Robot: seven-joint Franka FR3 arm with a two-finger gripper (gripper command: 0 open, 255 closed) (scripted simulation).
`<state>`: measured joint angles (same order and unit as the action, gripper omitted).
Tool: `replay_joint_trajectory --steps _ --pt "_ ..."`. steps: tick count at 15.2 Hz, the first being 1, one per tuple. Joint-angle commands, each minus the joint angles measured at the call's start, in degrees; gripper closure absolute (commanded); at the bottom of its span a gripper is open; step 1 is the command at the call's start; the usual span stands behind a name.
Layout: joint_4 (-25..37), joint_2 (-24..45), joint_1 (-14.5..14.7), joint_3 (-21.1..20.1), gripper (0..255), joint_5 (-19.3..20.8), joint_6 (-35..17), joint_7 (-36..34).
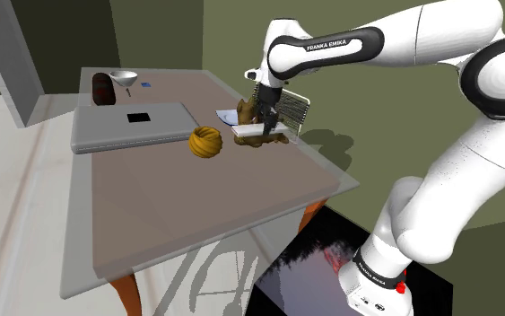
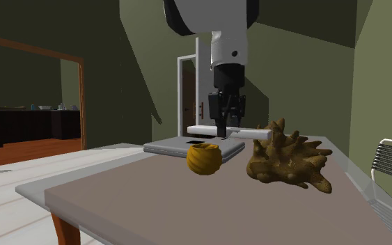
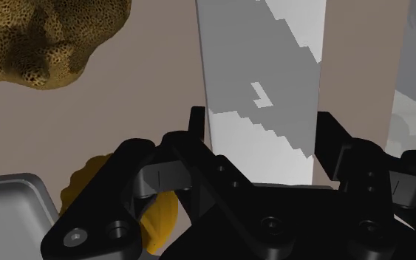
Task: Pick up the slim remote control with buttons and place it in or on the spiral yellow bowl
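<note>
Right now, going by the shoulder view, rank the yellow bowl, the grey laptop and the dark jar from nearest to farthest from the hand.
1. The yellow bowl, just to that view's left of the hand gripping the white remote.
2. The grey laptop, farther left.
3. The dark jar, far left corner.

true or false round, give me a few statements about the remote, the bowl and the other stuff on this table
1. The gripper is shut on the white remote. True.
2. The remote lies in the yellow bowl. False: it is held up in the gripper, apart from the bowl.
3. The grey laptop stands open. False: its lid lies flat and closed.
4. A brown spiky object sits on the table beside the bowl. True.
</note>
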<state>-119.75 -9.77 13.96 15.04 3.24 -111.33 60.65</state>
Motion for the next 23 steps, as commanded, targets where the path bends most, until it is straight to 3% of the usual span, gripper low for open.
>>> replay_joint_trajectory --steps 1,9,16,23 --pt "4.6 4.1 0.6 -0.3 255 -1.2 0.6 -0.3" --pt "26.9 22.3 1.4 -1.3 255 -5.7 5.3 -1.0" --pt "53.3 40.2 -0.1 -2.6 255 -9.0 14.1 -2.2" --pt "47.1 39.7 0.3 -2.7 255 -9.0 8.4 -2.1"
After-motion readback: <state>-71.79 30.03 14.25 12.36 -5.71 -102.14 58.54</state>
